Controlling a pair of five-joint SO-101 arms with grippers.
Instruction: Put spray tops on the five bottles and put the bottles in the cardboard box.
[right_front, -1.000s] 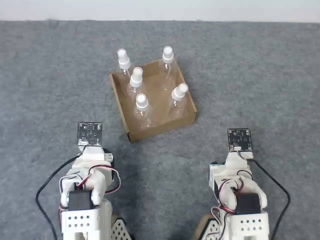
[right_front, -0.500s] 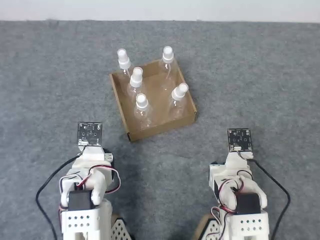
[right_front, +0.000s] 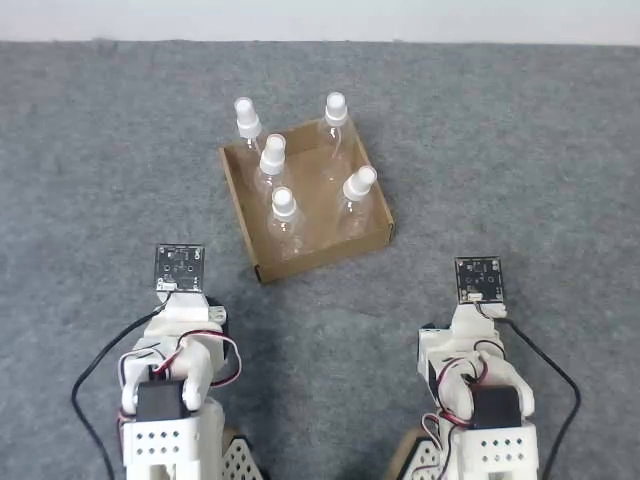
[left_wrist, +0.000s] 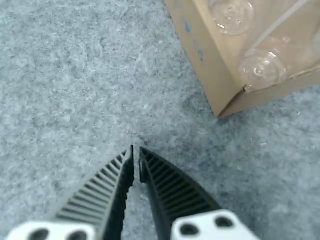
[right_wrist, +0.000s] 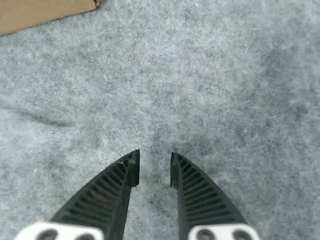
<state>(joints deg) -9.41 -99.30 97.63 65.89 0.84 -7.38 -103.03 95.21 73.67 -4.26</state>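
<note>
Currently: cardboard box (right_front: 310, 262) holding spray-topped bottles (right_front: 284, 215) on the grey counter (right_front: 500, 150) — well ahead of both arms. Left gripper (left_wrist: 136, 148) empty, jaws nearly closed, near the box corner; right gripper (right_wrist: 154, 156) empty, slightly parted — box farther off.

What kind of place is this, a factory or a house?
Probably a small robot practice table, maybe in a lab. A little left arm and right arm sit side by side on a grey felt-like mat, with a cardboard box holding spray bottles set out in front of them.
</note>
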